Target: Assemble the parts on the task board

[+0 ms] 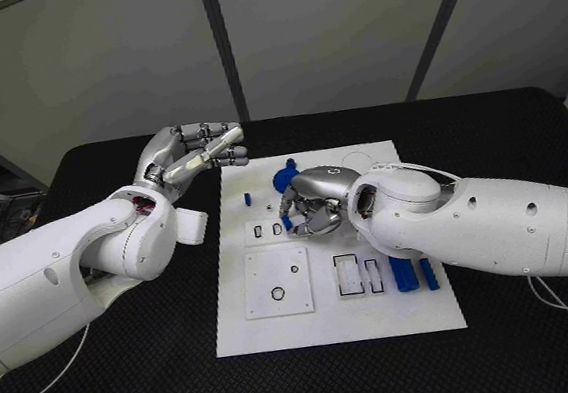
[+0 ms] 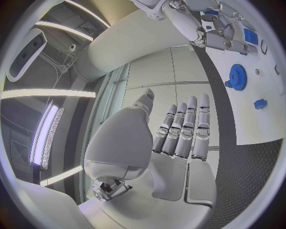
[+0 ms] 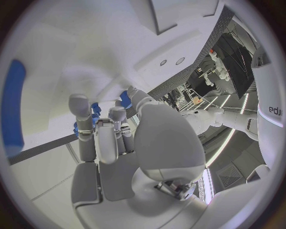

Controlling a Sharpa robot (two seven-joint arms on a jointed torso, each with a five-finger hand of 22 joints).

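Observation:
The white task board lies in the middle of the black table. A blue gear stands near its far edge, and a small blue peg stands left of it. Two blue bars lie at the board's right edge. My right hand is low over the board just this side of the gear, fingers curled down. Blue pieces show beyond its fingers; whether it holds one is hidden. My left hand hovers past the board's far left corner, fingers straight, holding nothing.
A white square plate with a small hole and two black-edged slots sit in the board's middle. A small white slot lies left of my right hand. Black table surrounds the board on all sides.

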